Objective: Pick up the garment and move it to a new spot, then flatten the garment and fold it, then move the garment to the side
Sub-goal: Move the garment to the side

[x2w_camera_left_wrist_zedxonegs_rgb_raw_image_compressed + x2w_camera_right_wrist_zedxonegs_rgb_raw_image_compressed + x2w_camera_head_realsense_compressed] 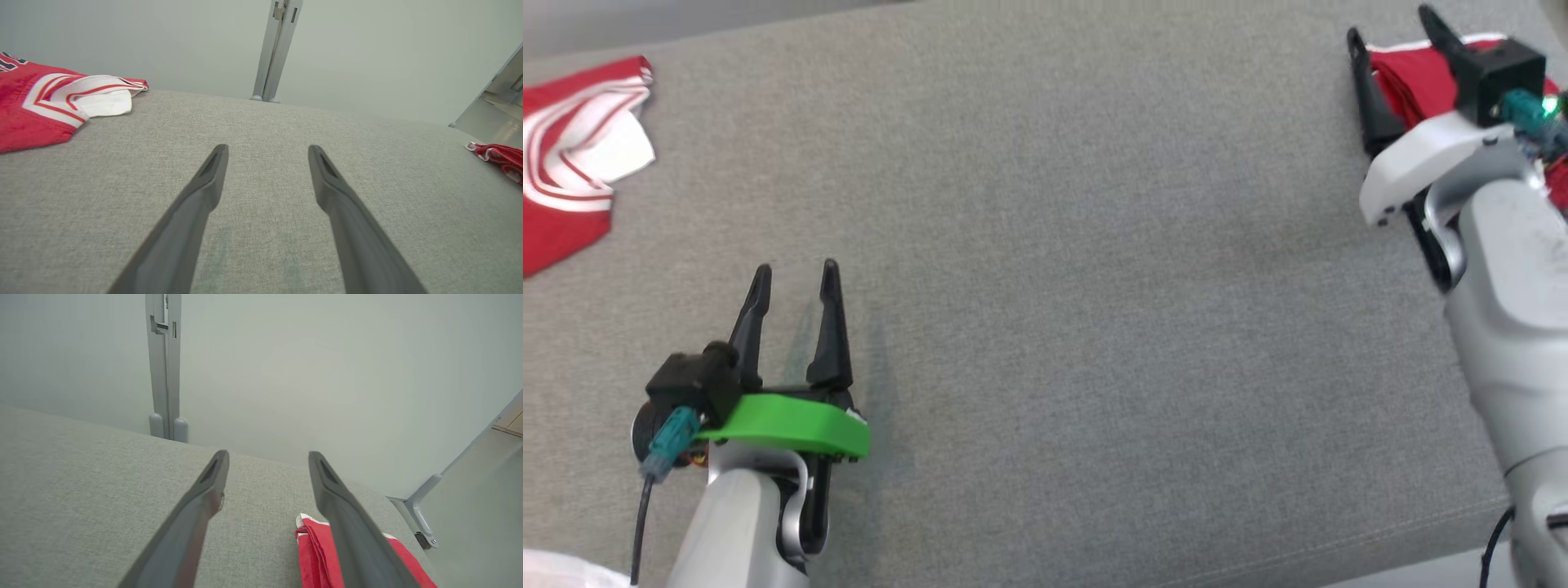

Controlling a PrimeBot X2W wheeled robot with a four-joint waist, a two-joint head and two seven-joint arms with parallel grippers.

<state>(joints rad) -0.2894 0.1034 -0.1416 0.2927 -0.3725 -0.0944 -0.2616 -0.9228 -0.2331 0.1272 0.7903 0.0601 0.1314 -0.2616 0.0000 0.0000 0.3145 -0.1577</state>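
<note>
A folded red garment [1409, 77] with white trim lies at the far right of the grey fabric surface [1054, 286]. My right gripper [1390, 24] hovers over it, open, with its fingers standing apart and nothing between them. In the right wrist view the garment [314, 555] lies partly under the right finger of that gripper [268, 455]. My left gripper [796, 268] is open and empty over bare fabric at the lower left. Its wrist view shows the open fingers of the left gripper [267, 149] and the garment [500, 157] far off at the right edge.
A second red and white jersey [572, 155] lies crumpled at the far left, also seen as the jersey [36, 106] in the left wrist view. A grey metal post [163, 375] stands behind the surface. The surface's front edge [1421, 539] runs at the lower right.
</note>
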